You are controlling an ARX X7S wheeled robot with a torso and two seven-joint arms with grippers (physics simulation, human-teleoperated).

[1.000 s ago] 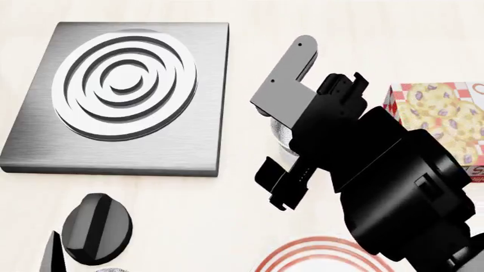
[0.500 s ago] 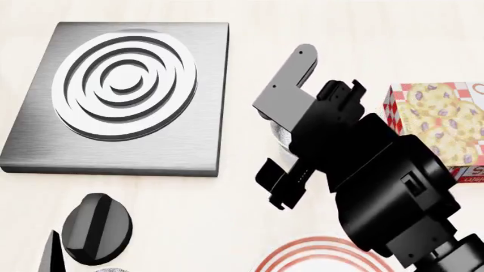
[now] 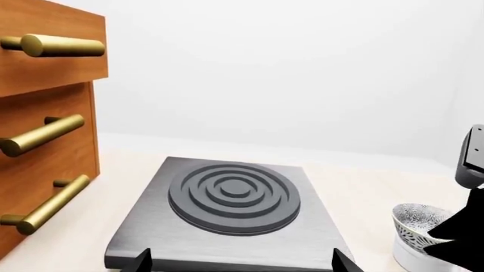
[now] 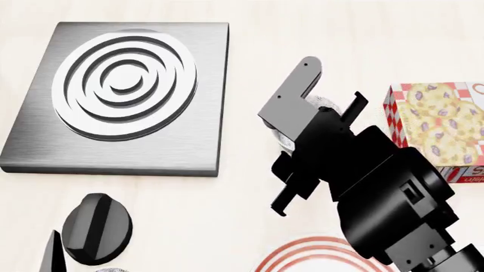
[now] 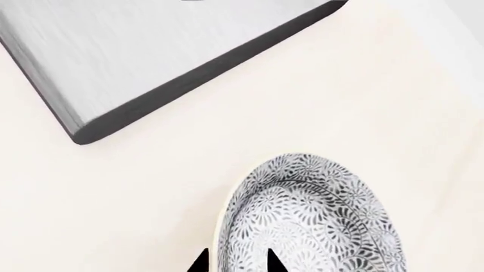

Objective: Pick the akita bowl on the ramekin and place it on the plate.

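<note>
The akita bowl (image 5: 310, 218), white with a fine grey-black pattern, sits on the white ramekin (image 3: 411, 259). In the left wrist view the bowl (image 3: 418, 222) rests tilted on the ramekin. My right gripper (image 5: 236, 262) reaches down over the bowl's near rim, one fingertip (image 5: 200, 262) just outside it and the other over the inside. The jaws stand narrow with a gap still showing. From the head, the right arm (image 4: 378, 187) hides most of the bowl (image 4: 321, 104). The red-ringed plate (image 4: 318, 256) peeks in at the near edge. My left gripper (image 3: 240, 263) is open and holds nothing.
A brushed-metal burner slab (image 4: 121, 96) with raised rings lies left of the bowl, its corner near my right gripper (image 5: 83, 133). A red-checked cookie box (image 4: 438, 127) stands right of the arm. Wooden drawers with brass handles (image 3: 45, 130) rise beside the slab.
My right arm has shifted and turned over the bowl, so part of the speckled rim now shows between the grey bracket and the black wrist. The bowl has shifted and tipped; the left arm has not moved.
</note>
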